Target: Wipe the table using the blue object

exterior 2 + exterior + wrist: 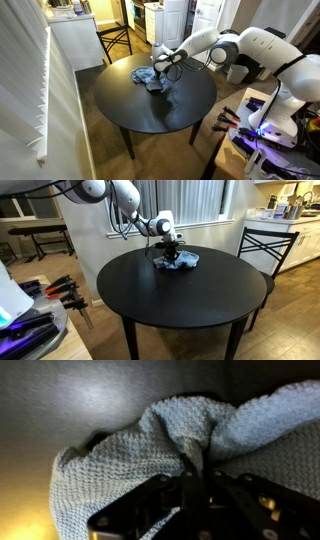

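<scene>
Cloth (176, 262), blue and bunched, lying near the rim of the round black table (180, 300), its fold pinched in the closed end effector (196, 465) — we judge grasp secured, wiping scarcely started, nearly all the surface left to cover.

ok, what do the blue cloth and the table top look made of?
The cloth: soft woven or knitted textile, matte; the wrist view shows a nubbly, looped texture and limp folds. The table: top looks like dark painted or lacquered wood, smooth, satin; faint light sheen in an exterior view, no grain visible, so laminate is possible.
</scene>
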`<state>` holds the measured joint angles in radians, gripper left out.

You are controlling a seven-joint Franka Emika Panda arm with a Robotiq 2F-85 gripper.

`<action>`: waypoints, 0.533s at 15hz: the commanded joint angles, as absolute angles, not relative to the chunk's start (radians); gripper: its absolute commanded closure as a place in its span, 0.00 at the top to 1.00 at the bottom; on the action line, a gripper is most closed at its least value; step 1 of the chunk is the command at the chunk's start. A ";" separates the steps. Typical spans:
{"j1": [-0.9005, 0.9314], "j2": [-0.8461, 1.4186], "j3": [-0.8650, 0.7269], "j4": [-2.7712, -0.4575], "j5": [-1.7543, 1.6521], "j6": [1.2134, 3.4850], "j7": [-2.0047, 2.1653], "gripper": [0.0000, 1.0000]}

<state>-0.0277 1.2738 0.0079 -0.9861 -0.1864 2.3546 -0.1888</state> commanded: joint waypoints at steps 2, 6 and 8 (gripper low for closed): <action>-0.059 1.210 -0.063 -1.162 -0.178 2.517 0.006 0.04; -0.049 1.151 -0.050 -1.310 -0.187 2.580 0.028 0.04; -0.035 1.121 -0.036 -1.365 -0.196 2.577 0.001 0.04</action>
